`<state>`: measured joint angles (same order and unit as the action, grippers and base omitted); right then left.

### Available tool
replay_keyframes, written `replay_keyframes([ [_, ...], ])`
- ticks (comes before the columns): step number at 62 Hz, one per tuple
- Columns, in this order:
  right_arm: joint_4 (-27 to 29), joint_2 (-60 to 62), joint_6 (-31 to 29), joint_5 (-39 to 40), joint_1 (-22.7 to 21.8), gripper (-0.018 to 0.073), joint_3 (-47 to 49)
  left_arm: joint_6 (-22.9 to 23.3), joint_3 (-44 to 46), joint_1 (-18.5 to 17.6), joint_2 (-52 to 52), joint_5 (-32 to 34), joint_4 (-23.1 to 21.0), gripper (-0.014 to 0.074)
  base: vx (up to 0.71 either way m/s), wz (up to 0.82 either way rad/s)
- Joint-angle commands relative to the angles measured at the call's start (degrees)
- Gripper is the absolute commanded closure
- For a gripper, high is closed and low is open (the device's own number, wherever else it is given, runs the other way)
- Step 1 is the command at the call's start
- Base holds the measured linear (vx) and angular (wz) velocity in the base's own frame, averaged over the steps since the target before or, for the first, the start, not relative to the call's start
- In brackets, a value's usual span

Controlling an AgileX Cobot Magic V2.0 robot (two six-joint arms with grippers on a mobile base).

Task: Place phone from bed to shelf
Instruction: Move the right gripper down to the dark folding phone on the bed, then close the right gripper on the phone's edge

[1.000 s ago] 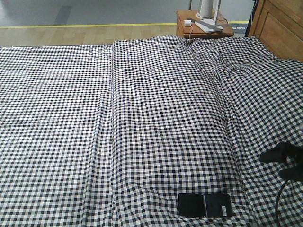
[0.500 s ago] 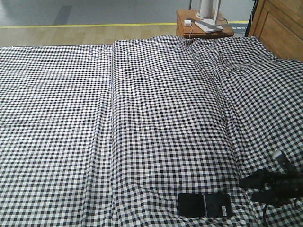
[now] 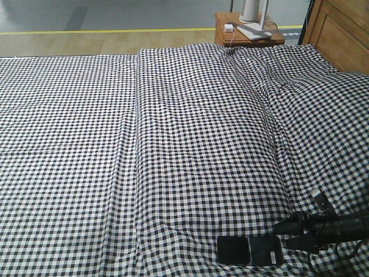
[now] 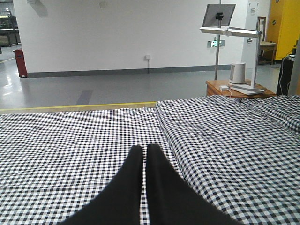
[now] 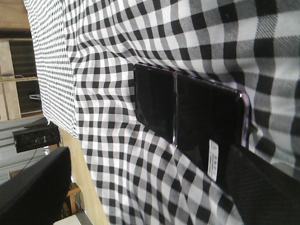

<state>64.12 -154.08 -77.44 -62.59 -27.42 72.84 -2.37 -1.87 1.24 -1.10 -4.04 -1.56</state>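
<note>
The phone (image 3: 249, 250) lies flat at the near edge of the bed (image 3: 190, 144), long axis left to right. Your right tool (image 3: 286, 235), spread and empty, sits just right of its end, so reach left. Your left tool (image 4: 143, 157) is clenched on nothing.

Bare bed (image 3: 173, 144) surrounds the phone (image 3: 249, 250) except at its sticker end, where the right end effector (image 3: 282, 235), jaws parted, stands just beside it.

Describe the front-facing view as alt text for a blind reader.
A black phone lies flat near the front edge of a black-and-white checked bed, the right gripper close beside it with fingers apart.
</note>
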Motion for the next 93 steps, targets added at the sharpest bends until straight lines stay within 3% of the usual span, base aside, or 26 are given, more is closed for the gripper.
replay_keyframes([
  [1,0.82,1.88,-0.33,-4.4,0.02,-0.006,2.06,0.5,1.43,-0.02,-0.31,4.04,-0.56,0.0595,0.0,0.0],
  [54,1.44,-5.47,-1.26,-5.54,0.12,-0.0036,6.45,0.5,1.43,-0.02,-0.31,4.04,-0.56,0.0595,0.0,0.0],
  [93,0.68,-7.68,0.53,-9.08,10.32,-0.0032,10.79,0.5,1.43,-0.02,-0.31,4.04,-0.56,0.0595,0.0,0.0],
])
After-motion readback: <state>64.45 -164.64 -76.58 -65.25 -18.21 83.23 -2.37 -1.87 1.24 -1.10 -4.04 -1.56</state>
